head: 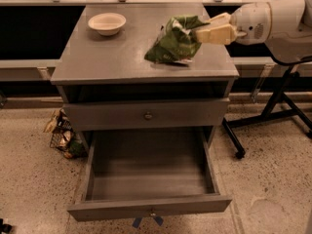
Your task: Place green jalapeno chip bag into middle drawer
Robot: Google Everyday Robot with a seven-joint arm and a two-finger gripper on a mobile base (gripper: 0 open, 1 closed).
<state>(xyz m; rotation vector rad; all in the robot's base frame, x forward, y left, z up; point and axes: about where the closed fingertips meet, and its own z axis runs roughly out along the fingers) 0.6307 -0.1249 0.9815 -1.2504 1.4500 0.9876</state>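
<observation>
The green jalapeno chip bag (173, 40) hangs crumpled over the right part of the grey cabinet top (107, 57); its lower end is close to the surface. My gripper (199, 30) reaches in from the right with its cream fingers (217, 34) shut on the bag's right edge. The middle drawer (148, 208) is pulled wide open below, empty, with a small knob and blue tape strips (146, 222) on its front panel. It lies well below and in front of the bag.
A cream bowl (107, 23) sits at the back left of the cabinet top. A shut drawer front with a knob (147, 115) is above the open one. A wire basket of snacks (62, 136) stands on the floor at left. A black stand's legs (273, 116) are at right.
</observation>
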